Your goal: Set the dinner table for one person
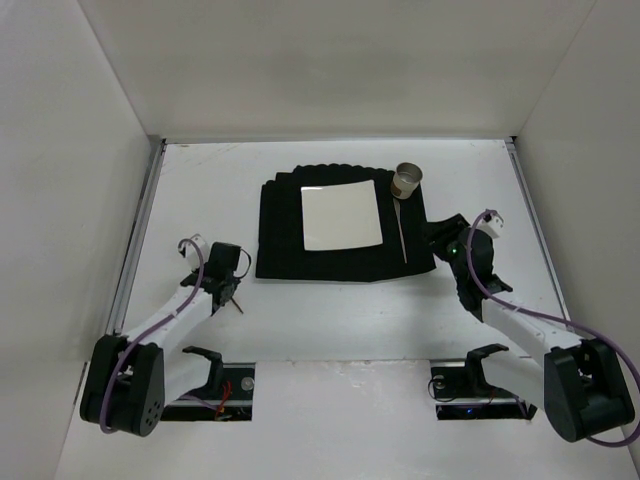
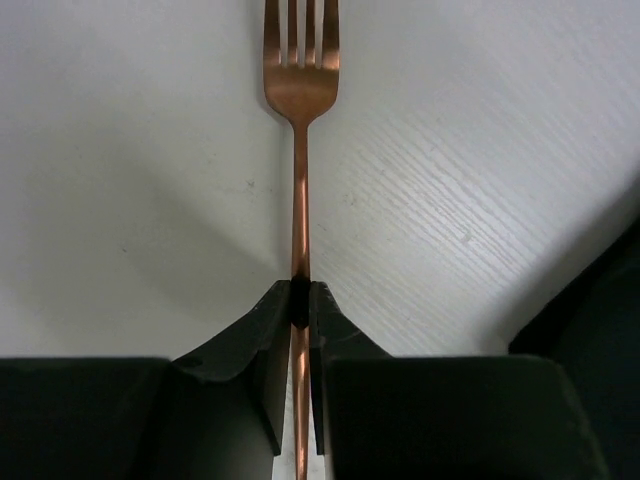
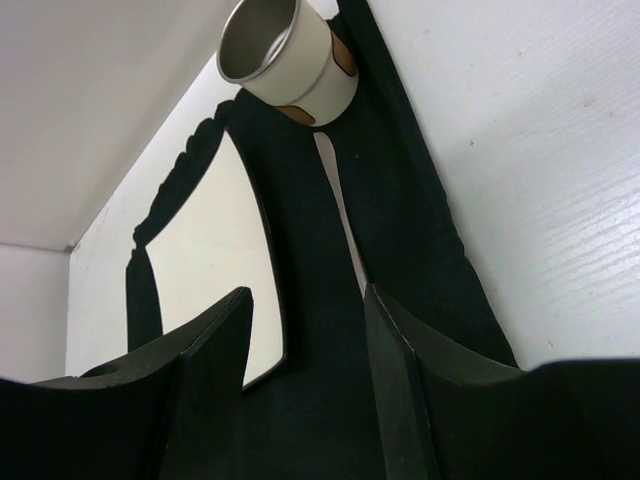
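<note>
The dinner table is the white walled surface. A black pleated mat lies at its middle with a white square plate on it. A thin utensil lies on the mat right of the plate, and a metal-lined cup stands at the mat's far right corner. My left gripper is left of the mat, low over the table, shut on the handle of a copper fork. My right gripper is open and empty over the mat's right edge, near the thin utensil and short of the cup.
White walls close the table on the left, right and far sides. A metal rail runs along the left edge. A corner of the mat shows right of my left gripper. The arm bases stand at the near edge.
</note>
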You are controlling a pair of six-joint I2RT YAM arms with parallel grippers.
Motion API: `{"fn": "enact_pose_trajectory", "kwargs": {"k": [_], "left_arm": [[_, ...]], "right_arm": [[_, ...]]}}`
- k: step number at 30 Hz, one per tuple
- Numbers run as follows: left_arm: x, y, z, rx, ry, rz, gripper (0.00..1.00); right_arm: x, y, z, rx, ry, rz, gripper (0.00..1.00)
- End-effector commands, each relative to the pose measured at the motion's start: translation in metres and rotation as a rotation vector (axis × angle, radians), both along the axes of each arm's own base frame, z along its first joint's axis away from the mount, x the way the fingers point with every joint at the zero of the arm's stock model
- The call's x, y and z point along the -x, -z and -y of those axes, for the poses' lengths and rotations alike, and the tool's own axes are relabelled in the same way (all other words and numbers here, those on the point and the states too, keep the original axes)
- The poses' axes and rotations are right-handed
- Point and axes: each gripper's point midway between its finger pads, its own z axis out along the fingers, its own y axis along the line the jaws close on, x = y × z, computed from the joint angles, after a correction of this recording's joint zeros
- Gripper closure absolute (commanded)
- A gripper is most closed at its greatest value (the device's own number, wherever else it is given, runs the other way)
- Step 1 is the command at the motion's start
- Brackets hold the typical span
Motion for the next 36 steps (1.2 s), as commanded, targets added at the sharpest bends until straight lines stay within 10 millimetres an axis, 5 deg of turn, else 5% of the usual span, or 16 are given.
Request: {"fn": "enact_pose_trajectory", "kwargs": {"k": [1, 6, 11, 20, 27, 36], "left_arm": [[-0.019, -0.042, 0.006, -0.015, 0.040, 0.131, 0.95], [-0.053, -0.116, 0.045, -0.132, 0.209, 0.271, 0.95], [-0.086, -0.140, 0.106, -0.242, 0.427, 0.277, 0.95], [-0.145, -0.111, 0.158, -0.191, 0.609, 0.144, 0.94], [-0.156, -0.070, 0.157, -0.177, 0.656, 0.016, 0.94], [-0.161, -0.044, 0.164, -0.149, 0.673, -0.027, 0.94]], "right_arm": [[-0.009, -0.039, -0.006, -0.020, -0.016, 0.121, 0.45], [-0.010, -0.038, -0.008, -0.020, -0.020, 0.117, 0.45], [-0.011, -0.031, -0.008, -0.018, -0.018, 0.096, 0.45], [-0.014, -0.028, -0.010, -0.016, -0.024, 0.091, 0.46], [-0.014, -0.030, -0.011, -0.016, -0.026, 0.096, 0.46], [-0.015, -0.026, -0.013, -0.011, -0.028, 0.084, 0.46]]}}
